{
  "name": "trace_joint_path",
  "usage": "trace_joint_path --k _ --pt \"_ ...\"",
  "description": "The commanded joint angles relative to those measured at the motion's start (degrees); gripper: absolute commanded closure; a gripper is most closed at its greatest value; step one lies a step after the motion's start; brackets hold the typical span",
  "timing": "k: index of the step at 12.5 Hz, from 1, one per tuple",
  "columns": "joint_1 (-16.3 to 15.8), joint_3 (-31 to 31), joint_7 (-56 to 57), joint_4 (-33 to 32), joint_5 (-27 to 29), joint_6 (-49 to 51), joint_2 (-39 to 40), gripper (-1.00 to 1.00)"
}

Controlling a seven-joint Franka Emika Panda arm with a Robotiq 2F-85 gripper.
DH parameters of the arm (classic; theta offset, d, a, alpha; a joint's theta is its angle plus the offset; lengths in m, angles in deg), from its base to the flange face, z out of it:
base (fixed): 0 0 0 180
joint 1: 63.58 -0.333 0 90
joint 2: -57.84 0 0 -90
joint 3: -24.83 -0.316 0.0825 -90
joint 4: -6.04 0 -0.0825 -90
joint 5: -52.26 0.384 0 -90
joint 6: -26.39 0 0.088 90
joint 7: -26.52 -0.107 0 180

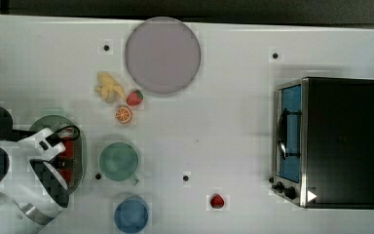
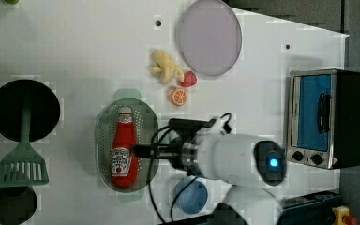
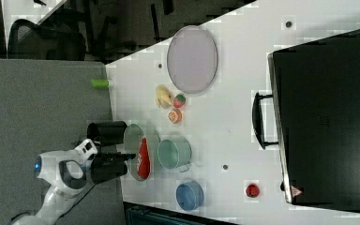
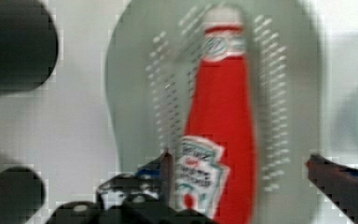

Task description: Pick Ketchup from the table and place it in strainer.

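Note:
The Ketchup [image 2: 122, 149], a slim red bottle with a white cap and a label, lies flat inside the strainer [image 2: 143, 117], a pale green oval basket with a dotted bottom. My gripper [image 2: 138, 151] hovers just over the bottle's label end, open. In the wrist view the two fingertips [image 4: 166, 164] stand wide apart on either side of the Ketchup [image 4: 221, 107], with the strainer [image 4: 135, 93] beneath it. In the top view my arm covers most of the strainer [image 1: 53, 122], and only bits of the red bottle [image 1: 67, 146] show. The right view shows the Ketchup [image 3: 143, 159] in the strainer [image 3: 131, 133] too.
A green cup [image 1: 119, 161] stands right beside the strainer, a blue cup [image 1: 131, 213] near it. An orange slice [image 1: 123, 114], strawberry [image 1: 135, 97], banana [image 1: 108, 87] and grey plate [image 1: 162, 54] lie further off. A toaster oven [image 1: 331, 141], a small red fruit [image 1: 217, 201], and a black pot with a green spatula [image 2: 24, 140] are also present.

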Motion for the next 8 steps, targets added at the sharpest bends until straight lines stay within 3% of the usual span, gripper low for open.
trace_joint_path --k 1,5,8 --pt "8.4 2.0 -3.5 2.8 0.1 6.1 -9.6 -1.0" --pt "14.1 9.3 -3.5 5.6 0.1 17.7 -18.4 -1.0" --pt "15.7 17.7 -3.0 10.6 0.2 27.4 -21.7 -1.0"
